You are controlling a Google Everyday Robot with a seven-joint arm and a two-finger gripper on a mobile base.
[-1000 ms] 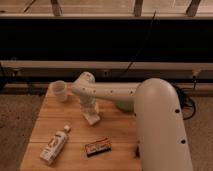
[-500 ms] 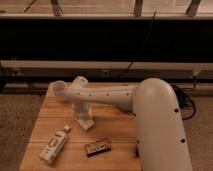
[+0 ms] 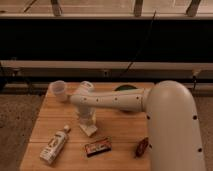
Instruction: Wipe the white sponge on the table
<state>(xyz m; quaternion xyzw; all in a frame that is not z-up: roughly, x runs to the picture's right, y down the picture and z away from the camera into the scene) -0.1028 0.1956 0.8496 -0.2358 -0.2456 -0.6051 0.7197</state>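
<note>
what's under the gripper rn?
The gripper points down at the table near its middle, with the white sponge directly under it, resting on the wood. The sponge's top is covered by the gripper; only its lower edge shows.

The big white arm [image 3: 150,107] reaches leftward across the wooden worktop [image 3: 50,117], and its gripper [image 3: 87,120] points down at the white sponge [image 3: 89,130], pressing it against the wood. A white cup [image 3: 60,90] stands at the far left corner. Nearer lie a white bottle [image 3: 54,145], a dark snack bar [image 3: 97,147] and a small brown packet [image 3: 142,147].
</note>
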